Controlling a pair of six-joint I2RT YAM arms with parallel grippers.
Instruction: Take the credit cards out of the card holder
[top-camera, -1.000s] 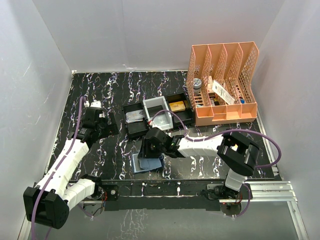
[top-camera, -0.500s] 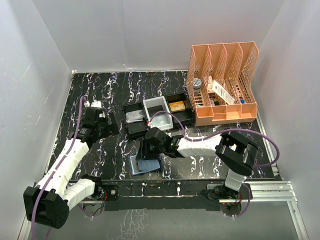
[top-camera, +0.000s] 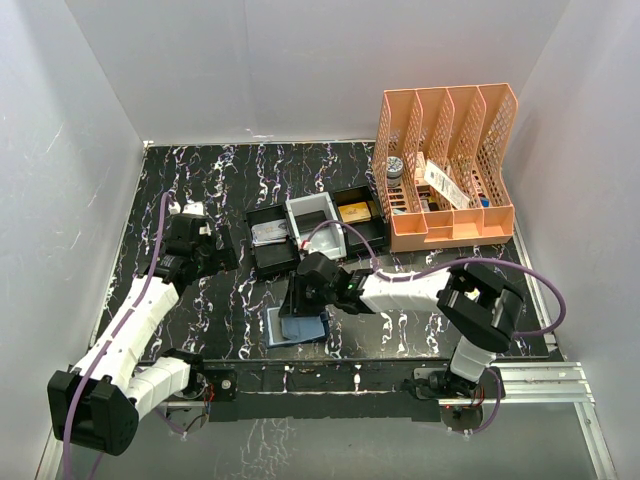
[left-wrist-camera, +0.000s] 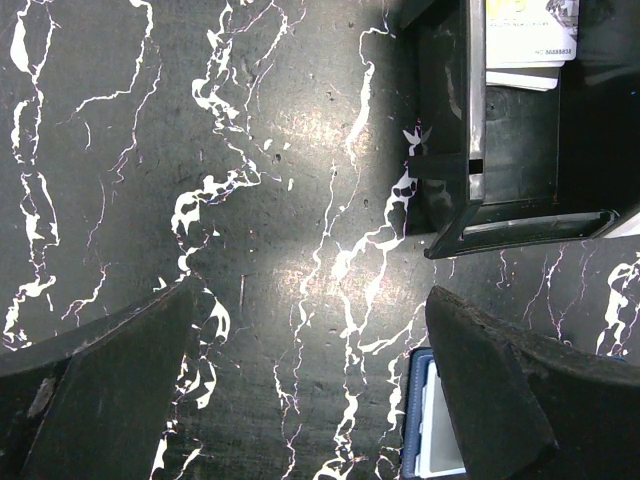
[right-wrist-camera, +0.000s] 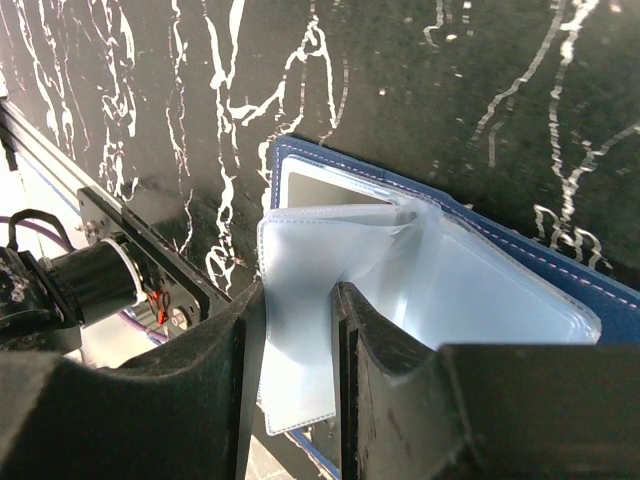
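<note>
Table near edge: R end effector clamped on card holder sleeve; L end effector apart.

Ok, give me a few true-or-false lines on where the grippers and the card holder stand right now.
1. The left gripper is open and holds nothing. True.
2. The card holder lies folded shut. False: it lies open.
3. The right gripper has a clear sleeve of the card holder between its fingers. True.
4. The card holder sits inside the tray. False: it lies on the table, nearer the arms than the tray.
</note>
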